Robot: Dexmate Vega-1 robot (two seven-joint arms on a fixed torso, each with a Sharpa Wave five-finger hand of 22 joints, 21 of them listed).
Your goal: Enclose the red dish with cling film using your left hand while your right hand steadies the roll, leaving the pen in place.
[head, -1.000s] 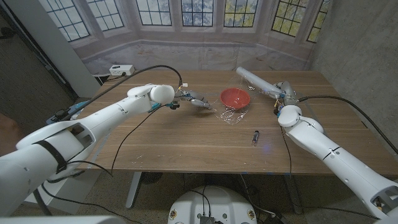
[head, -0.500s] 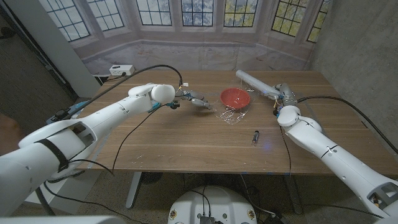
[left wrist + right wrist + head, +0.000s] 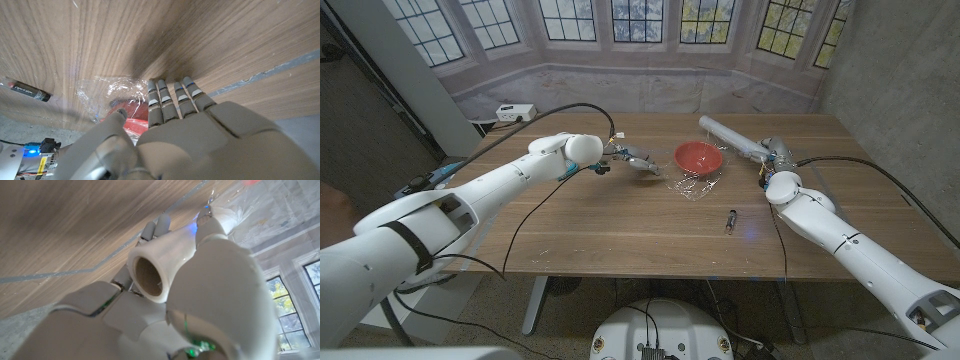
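Observation:
The red dish [image 3: 698, 156] sits at the table's middle back, with crumpled cling film [image 3: 694, 184] draped over it and down onto the wood in front. My left hand [image 3: 638, 162] hovers just left of the dish, fingers stretched toward the film's edge [image 3: 114, 90] and thumb apart, with nothing clearly held. The dish [image 3: 131, 109] peeks out red beyond those fingers [image 3: 170, 97]. My right hand [image 3: 772, 152] grips the white film roll [image 3: 728, 133] right of the dish. Its hollow end [image 3: 150, 275] shows inside that hand [image 3: 210, 295]. The dark pen [image 3: 730, 220] lies nearer the front.
A white power box [image 3: 515, 112] sits at the table's back left. A black cable [image 3: 535, 200] trails from my left arm across the wood. The pen [image 3: 27, 90] lies beside the film's corner. Bare wood stretches along the table's front.
My right hand has shifted slightly, and the roll's far end has dropped a little. My left hand and the dish stay where they were.

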